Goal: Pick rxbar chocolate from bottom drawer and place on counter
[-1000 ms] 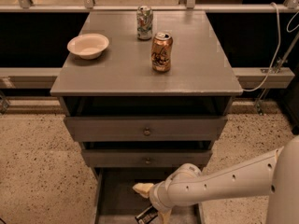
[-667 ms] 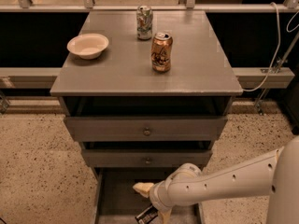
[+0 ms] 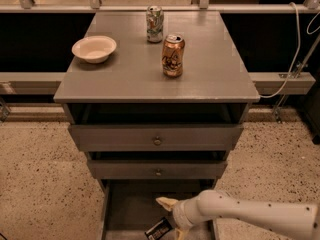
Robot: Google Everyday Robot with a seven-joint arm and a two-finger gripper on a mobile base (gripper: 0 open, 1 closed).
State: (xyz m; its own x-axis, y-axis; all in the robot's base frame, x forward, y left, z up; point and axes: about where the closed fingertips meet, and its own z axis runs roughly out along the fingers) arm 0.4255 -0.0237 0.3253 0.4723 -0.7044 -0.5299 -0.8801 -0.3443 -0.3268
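Fingers [image 3: 167, 202] spread wide, one up top and one down low, nothing pinched between them as far as can be made out. Gripper [image 3: 168, 218] down inside the bottom drawer [image 3: 125, 209], with the rxbar chocolate [image 3: 158, 229] lying tilted on the drawer floor just beside the lower finger, maybe touching, hard to say. White arm [image 3: 250, 216] reaching in from the right, over the drawer's right edge.

Worries from here, guessing only:

- Closing on a wrapper lying flat: easy to skate over the top and shove the bar toward a corner instead of catching it.
- Weak pinch on slick wrapper, then a drop halfway up, back into the drawer or onto the speckled floor [image 3: 40, 184].
- Coming straight up: middle drawer [image 3: 157, 170] front hanging right above the back of the opening, so easy to clip with wrist or bar. Better to pull outward first.
- Up top, counter [image 3: 125, 79] already carrying a copper can [image 3: 173, 55], a second can [image 3: 154, 24] and a bowl [image 3: 94, 48]. Front strip bare, so aim there; swinging in low risks toppling the copper can. No lip on that top either, so worth setting the bar well in from the edge.
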